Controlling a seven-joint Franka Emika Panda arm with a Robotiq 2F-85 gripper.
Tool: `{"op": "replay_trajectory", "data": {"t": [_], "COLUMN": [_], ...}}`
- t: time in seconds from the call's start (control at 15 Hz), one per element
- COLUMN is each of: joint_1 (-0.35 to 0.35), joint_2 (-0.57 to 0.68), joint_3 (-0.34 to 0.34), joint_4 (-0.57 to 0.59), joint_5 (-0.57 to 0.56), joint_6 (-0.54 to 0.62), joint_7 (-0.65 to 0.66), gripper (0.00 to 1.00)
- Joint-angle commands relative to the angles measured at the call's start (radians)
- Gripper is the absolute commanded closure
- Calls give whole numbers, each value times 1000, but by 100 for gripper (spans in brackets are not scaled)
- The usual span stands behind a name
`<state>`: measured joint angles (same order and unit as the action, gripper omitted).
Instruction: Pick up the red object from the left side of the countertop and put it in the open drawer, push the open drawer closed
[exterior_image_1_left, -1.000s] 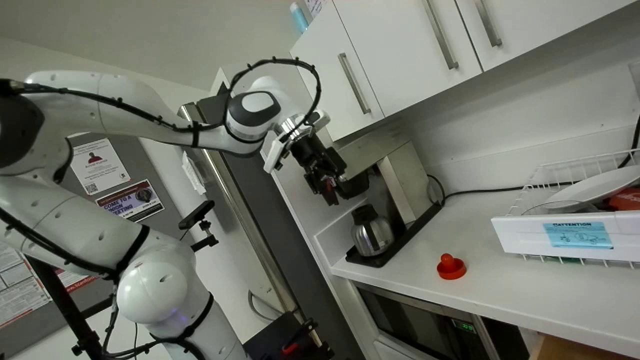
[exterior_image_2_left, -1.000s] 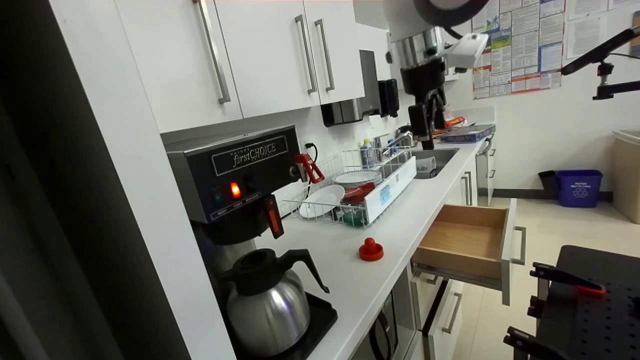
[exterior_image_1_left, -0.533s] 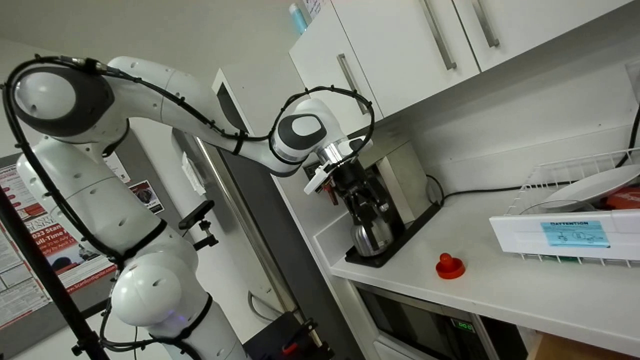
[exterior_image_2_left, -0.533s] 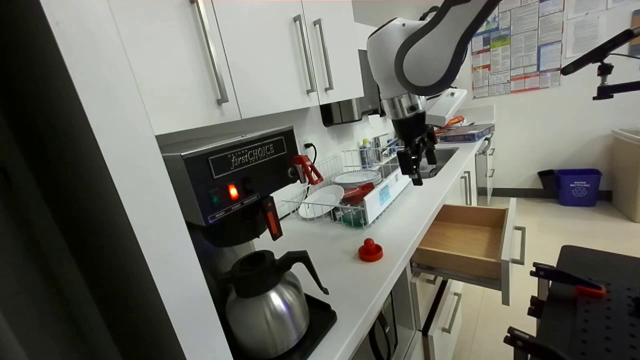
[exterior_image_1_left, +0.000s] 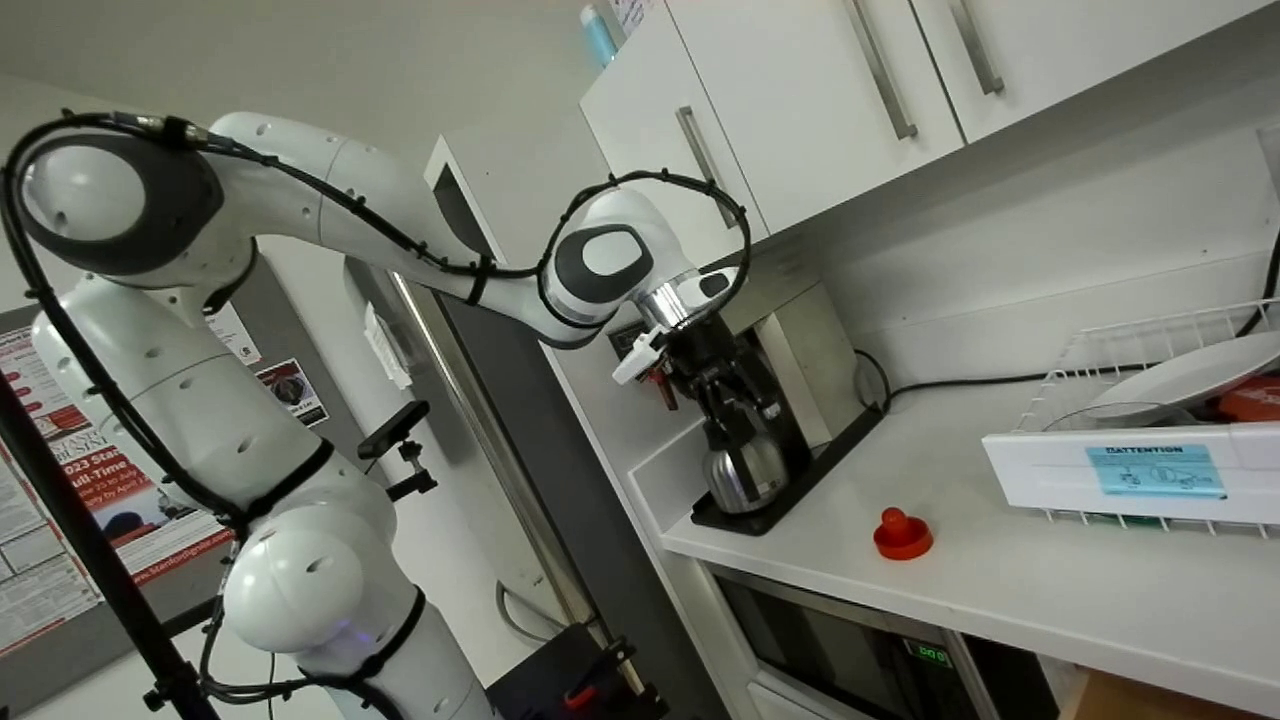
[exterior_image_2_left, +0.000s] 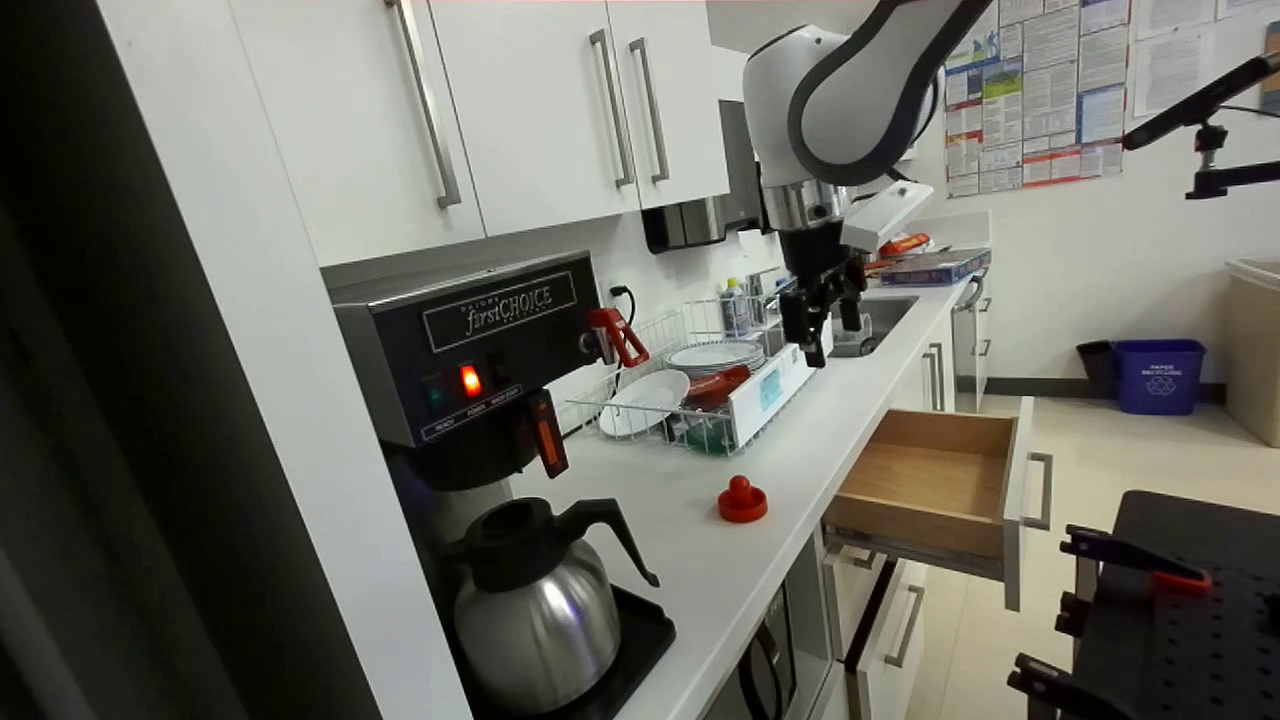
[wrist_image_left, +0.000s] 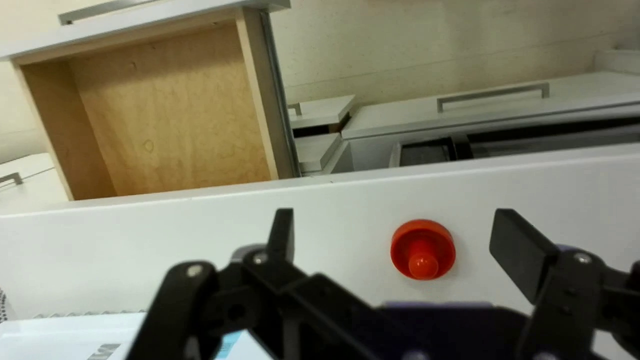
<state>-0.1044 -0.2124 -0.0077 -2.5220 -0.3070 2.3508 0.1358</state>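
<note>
The red object (wrist_image_left: 423, 249), a round dish-like piece with a knob, sits knob up on the white countertop (wrist_image_left: 200, 250). It also shows in both exterior views (exterior_image_1_left: 903, 536) (exterior_image_2_left: 742, 500). My gripper (wrist_image_left: 393, 217) is open and empty. In the wrist view the red object appears between the fingers, nearer the right one, and below them. In both exterior views the gripper (exterior_image_1_left: 747, 425) (exterior_image_2_left: 833, 345) is well above the counter, apart from the object. The wooden drawer (exterior_image_2_left: 925, 475) stands open and empty; it also shows in the wrist view (wrist_image_left: 175, 110).
A coffee maker (exterior_image_2_left: 480, 345) and steel carafe (exterior_image_2_left: 535, 630) stand at one end of the counter. A dish rack (exterior_image_2_left: 780, 385) with plates stands behind the red object. Wall cabinets (exterior_image_2_left: 560, 110) hang above. A black cart (exterior_image_2_left: 1170, 620) stands near the open drawer.
Over the last second my arm has lowered and moved in toward the counter. In the last half second it has barely moved. The red object and the drawer have stayed put.
</note>
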Motion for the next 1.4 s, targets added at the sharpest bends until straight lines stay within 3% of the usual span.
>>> {"op": "replay_trajectory", "data": {"t": [0.0, 0.27, 0.47, 1.33], "joint_1": [7, 22, 19, 22], "joint_2": [139, 301, 415, 759], "joint_3": [-49, -55, -25, -21], "joint_4": [32, 57, 110, 408], "joint_5": [145, 328, 412, 398], "joint_6": [184, 445, 515, 488], "joint_7": [-7, -116, -162, -89], "gripper": [0, 0, 0, 0]}}
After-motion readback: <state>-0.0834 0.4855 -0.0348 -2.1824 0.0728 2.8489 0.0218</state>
